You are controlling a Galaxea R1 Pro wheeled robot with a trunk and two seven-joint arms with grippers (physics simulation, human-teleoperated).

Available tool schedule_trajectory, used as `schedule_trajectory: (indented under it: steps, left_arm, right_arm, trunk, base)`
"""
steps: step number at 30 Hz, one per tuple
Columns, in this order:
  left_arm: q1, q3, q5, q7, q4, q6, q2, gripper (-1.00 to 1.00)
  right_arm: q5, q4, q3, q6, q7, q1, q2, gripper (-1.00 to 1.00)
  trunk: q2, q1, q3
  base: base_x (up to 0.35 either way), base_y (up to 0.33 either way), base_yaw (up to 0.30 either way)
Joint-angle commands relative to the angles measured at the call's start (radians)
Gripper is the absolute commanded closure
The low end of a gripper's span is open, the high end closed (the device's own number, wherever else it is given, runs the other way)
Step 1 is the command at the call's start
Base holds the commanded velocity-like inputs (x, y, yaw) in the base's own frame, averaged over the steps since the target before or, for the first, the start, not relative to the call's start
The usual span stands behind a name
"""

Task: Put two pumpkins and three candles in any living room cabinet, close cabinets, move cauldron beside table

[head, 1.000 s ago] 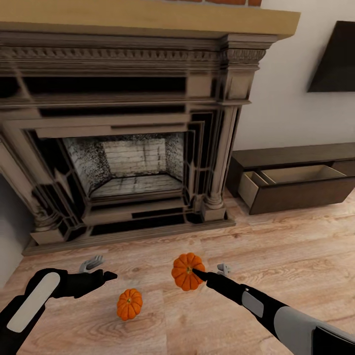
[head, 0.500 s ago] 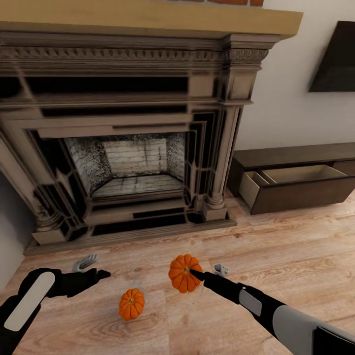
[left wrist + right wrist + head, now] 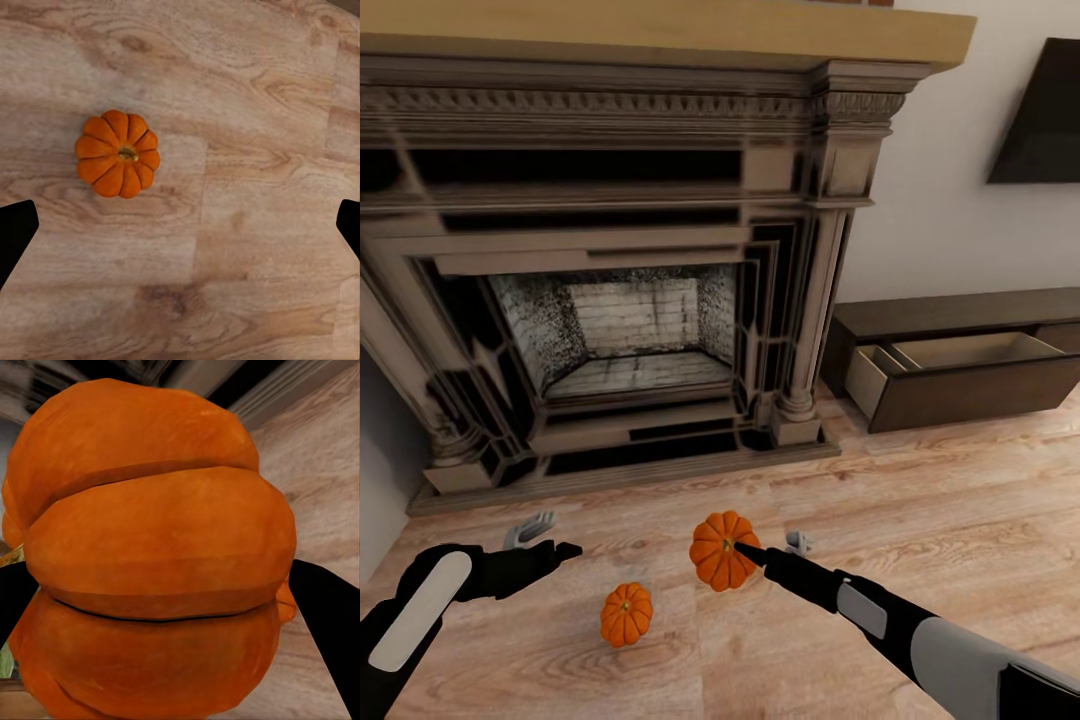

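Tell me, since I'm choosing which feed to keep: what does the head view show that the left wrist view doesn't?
Head view: the fireplace, the cabinet with one drawer open, the right gripper shut on the held pumpkin, and the left gripper.

Left wrist view: a top-down look at the floor pumpkin, its stem and ribs clear, between the left gripper's wide-apart fingertips.

Both: the floor pumpkin and the wood floor.
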Motion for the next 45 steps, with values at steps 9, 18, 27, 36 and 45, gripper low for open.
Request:
schedule_trajectory:
  steps: [9,18,27,36,45]
  left_arm:
    - [-0.001,-0.002,0.012,0.004,0.025,-0.054,0.001,-1.00]
    - [-0.001,0.005,0.009,-0.096,0.072,-0.069,0.005,-1.00]
    - [-0.001,0.006,0.010,-0.365,0.216,-0.136,0.107,-1.00]
    - [-0.001,0.003,0.009,-0.432,0.255,-0.205,0.125,-1.00]
    - [-0.001,0.002,0.010,-0.434,0.255,-0.208,0.124,-1.00]
  right_arm:
    - [-0.012,-0.178,0.001,0.009,0.027,0.000,-0.059,1.00]
    - [-0.015,-0.225,-0.001,0.018,0.038,-0.001,-0.092,1.00]
    - [-0.013,-0.291,-0.001,0.039,0.039,-0.001,-0.093,1.00]
    - [-0.013,-0.342,-0.001,0.039,0.038,0.000,-0.103,1.00]
    - [-0.012,-0.338,-0.001,0.037,0.027,-0.001,-0.107,1.00]
  trunk:
    - [-0.064,0.034,-0.029]
    - [-0.127,0.069,-0.057]
    - [-0.190,0.103,-0.086]
    - [-0.253,0.138,-0.114]
    - [-0.259,0.144,-0.148]
  base:
    - [0.000,0.000,0.000]
    - [0.000,0.000,0.000]
    - [0.000,0.000,0.000]
    - [0.000,0.000,0.000]
    - [0.000,0.000,0.000]
